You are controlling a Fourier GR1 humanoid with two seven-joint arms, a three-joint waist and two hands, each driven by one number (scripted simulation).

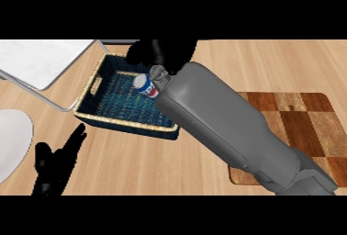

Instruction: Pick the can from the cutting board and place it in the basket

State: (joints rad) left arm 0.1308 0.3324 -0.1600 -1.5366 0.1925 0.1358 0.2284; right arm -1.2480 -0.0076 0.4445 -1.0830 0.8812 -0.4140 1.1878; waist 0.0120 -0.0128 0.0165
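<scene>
The can [144,86], blue and white with a red mark, sits inside the dark blue woven basket [108,103], near its far right corner and tilted. My right hand [163,51] hangs over the basket's far rim, just beyond the can and apart from it, with its fingers spread and holding nothing. Its grey forearm crosses the checkered wooden cutting board [298,114] at the right and hides the board's left part. No can shows on the board. My left hand [58,160] rests open on the counter at the lower left, fingers pointing up.
A white plate [10,142] lies at the left edge, close to my left hand. A white slab on a metal frame [41,59] stands at the back left, touching the basket's left corner. Bare wooden counter [149,160] stretches in front of the basket.
</scene>
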